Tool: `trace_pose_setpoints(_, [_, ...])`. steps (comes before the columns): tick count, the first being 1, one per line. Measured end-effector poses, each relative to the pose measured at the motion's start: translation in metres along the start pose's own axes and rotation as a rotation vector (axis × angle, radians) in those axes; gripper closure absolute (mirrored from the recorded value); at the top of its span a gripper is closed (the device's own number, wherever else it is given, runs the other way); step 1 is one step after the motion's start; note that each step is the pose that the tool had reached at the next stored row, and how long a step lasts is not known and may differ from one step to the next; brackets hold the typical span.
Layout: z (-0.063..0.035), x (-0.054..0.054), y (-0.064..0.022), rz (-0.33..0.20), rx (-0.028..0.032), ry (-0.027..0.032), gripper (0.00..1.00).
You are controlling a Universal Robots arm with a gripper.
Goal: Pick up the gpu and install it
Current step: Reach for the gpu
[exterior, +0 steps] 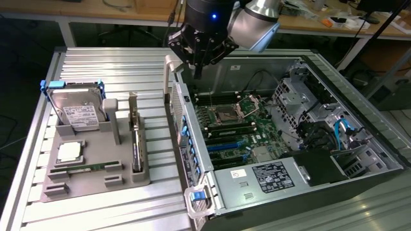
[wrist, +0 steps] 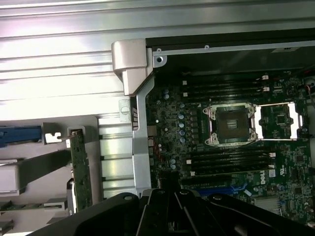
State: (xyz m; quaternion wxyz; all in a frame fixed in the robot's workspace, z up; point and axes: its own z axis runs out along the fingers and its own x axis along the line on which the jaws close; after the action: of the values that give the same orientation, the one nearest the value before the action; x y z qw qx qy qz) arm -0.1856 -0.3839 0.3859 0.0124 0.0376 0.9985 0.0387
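GPU (exterior: 134,137), exterior view: it stands on its long edge in a slot of the grey holder (exterior: 96,185) on the table (exterior: 115,67), on the holder's side nearest the computer case (exterior: 359,144). The hard drive (exterior: 74,110), in a blue frame, stands on the exterior view's left of it. A processor chip (exterior: 69,151) and a RAM stick (exterior: 83,167) lie in the holder nearer the camera. The tool (exterior: 197,73) hangs over the far end of the case wall that faces the holder, well apart from the GPU. Its fingers are pressed together with nothing between them. The case lies open, motherboard (exterior: 237,125) exposed.

Wrist view: the GPU (wrist: 78,167) is seen edge-on as a green board in the holder (wrist: 34,169), beside the case's side wall (wrist: 140,137). The tool (wrist: 170,196) is closed and empty, over the motherboard (wrist: 172,113) edge. The CPU socket (wrist: 231,123) has its retaining frame swung open.
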Motion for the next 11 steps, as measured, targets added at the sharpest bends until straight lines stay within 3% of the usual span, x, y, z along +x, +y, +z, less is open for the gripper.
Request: trace_pose_setpoints(11, [-0.0003, 0.016, -0.0012, -0.002, -0.0001, 0.0001, 0.89])
